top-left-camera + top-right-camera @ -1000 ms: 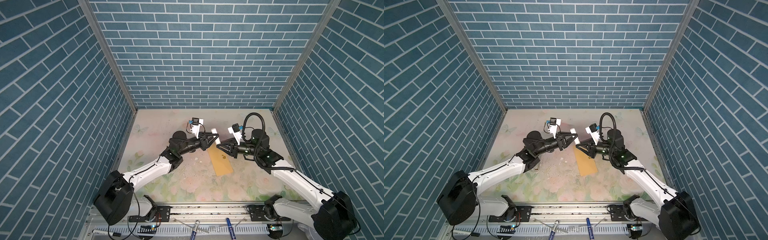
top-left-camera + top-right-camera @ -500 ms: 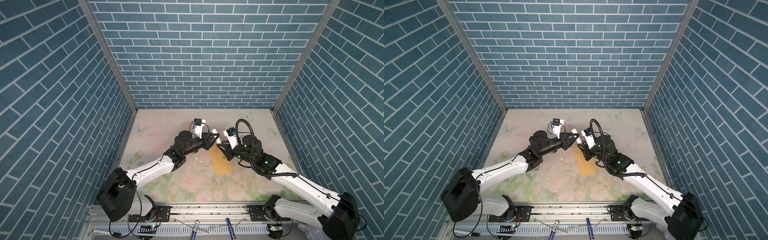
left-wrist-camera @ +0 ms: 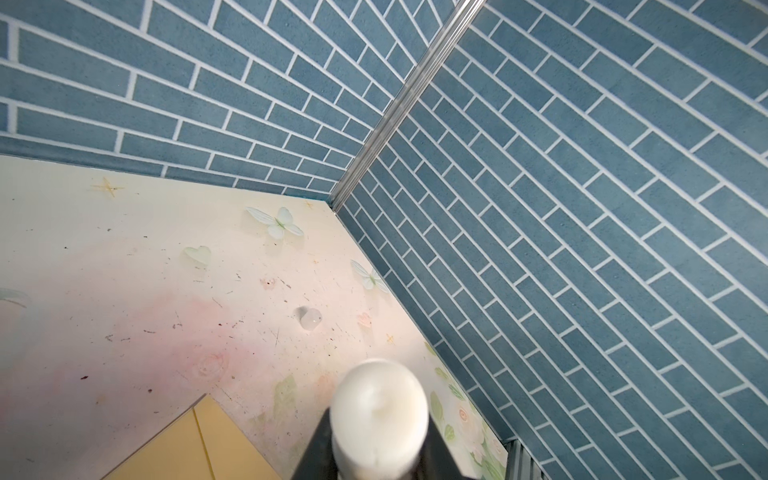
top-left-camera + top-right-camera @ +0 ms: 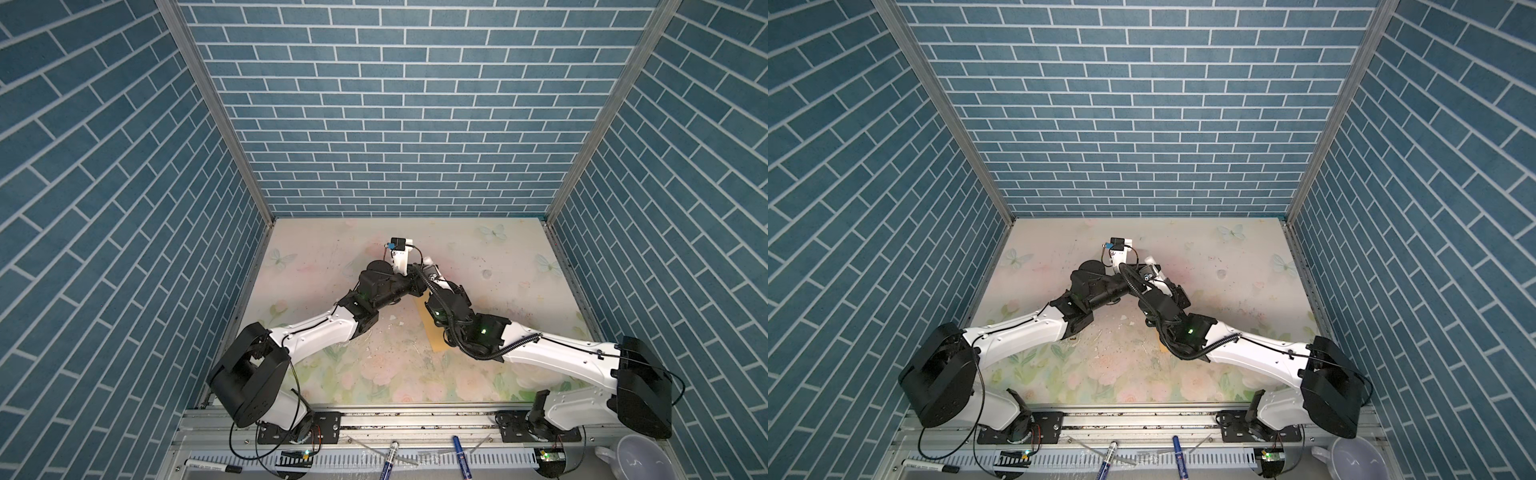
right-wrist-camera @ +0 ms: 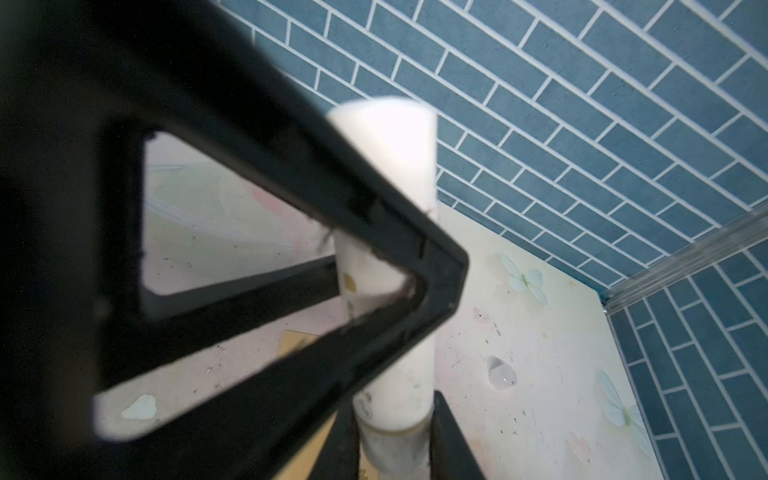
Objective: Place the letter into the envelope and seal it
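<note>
Envelope (image 4: pixel 427 328) lies flat, flap open, letter unseen, I judge inside; my left gripper (image 3: pixel 380 449) and right gripper (image 5: pixel 395 449) both clamp a white cylinder (image 5: pixel 386 166); sealing remains.

Right tool (image 5: pixel 395 440) now beside left tool (image 3: pixel 380 440)

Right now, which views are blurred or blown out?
Right wrist view: black gripper finger close to the lens is badly out of focus; white stick is blown out toward its far end; wall behind is sharp. Left wrist view: crisp, envelope corner included; stick's end slightly soft. Both top views: sharp, evenly lit.
</note>
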Controlling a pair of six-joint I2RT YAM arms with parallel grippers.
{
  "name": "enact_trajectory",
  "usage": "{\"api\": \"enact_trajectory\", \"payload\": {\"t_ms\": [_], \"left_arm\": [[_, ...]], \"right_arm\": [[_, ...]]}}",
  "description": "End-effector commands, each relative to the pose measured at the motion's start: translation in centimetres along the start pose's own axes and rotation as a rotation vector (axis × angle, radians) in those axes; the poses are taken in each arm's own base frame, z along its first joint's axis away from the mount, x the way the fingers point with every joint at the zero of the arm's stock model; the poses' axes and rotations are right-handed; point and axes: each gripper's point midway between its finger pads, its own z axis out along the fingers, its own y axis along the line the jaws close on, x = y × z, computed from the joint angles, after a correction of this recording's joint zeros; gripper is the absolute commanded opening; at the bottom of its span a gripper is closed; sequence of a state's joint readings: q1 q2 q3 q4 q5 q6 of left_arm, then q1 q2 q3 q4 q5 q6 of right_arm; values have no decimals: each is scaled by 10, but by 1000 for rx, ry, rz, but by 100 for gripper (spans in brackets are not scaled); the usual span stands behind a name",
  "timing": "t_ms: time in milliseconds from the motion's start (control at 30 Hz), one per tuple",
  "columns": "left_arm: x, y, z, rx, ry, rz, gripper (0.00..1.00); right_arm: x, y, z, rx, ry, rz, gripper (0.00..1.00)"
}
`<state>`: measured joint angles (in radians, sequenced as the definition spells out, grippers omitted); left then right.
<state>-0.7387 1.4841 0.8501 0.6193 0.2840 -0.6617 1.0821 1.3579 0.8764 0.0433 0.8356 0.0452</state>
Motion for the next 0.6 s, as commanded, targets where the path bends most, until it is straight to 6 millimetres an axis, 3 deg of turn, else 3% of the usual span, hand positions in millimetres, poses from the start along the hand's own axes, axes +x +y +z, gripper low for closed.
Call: {"api": "enact_trajectory", "payload": {"t_ms": [0,233,400,567], "left_arm": [[4,-25,-1,84,29,11,0],[3,-31,-4,110,26,30,0],[-2,-40,-10,143,9,64,20],[-9,-46,-20,163,-26,97,40]], "right_arm": [[-38,-30,-7,93,-97,129,0],[-45,-4,-15,-116,-129,147,0],[-45,5,-24,-269,-158,212,0],[-44,0,-33,-367,-195,269,0]]}}
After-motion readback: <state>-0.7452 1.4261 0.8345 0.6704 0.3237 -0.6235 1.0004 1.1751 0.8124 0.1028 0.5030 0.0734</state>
